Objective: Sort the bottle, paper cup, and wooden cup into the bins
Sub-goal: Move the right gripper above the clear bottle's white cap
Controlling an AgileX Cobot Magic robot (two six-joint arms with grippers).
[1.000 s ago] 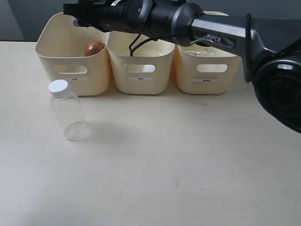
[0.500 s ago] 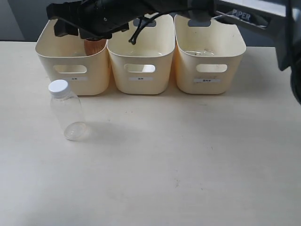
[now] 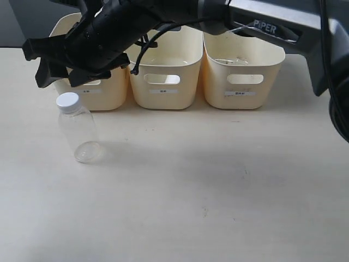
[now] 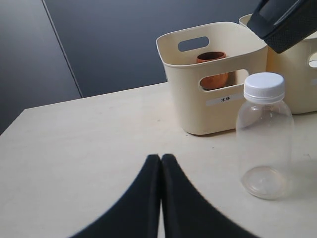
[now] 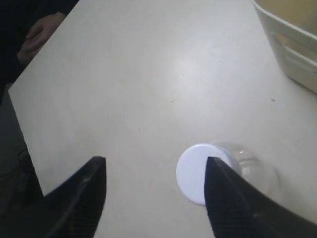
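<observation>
The clear bottle [image 3: 79, 134] with its white cap [image 3: 68, 102] stands upright on the table in front of the left bin [image 3: 103, 97]. My right gripper [image 3: 42, 68] reaches across, open, hanging just above and to the left of the cap. From above, the cap [image 5: 194, 173] lies beside one finger, not between the two, with the gripper [image 5: 154, 166] empty. The wooden cup [image 4: 211, 57] sits in the left bin [image 4: 188, 99]. My left gripper [image 4: 161, 158] is shut and empty, low over the table short of the bottle [image 4: 262, 144]. The paper cup is out of view.
Three cream bins stand in a row at the back: left, middle [image 3: 163, 95] and right [image 3: 242, 90]. The right arm's dark body [image 3: 163, 16] spans above the left and middle bins. A table edge [image 5: 22, 124] runs near the right gripper.
The right arm has swung left and down from over the bins to just above the bottle, and now hides the wooden cup in the exterior view. The bottle has not moved.
</observation>
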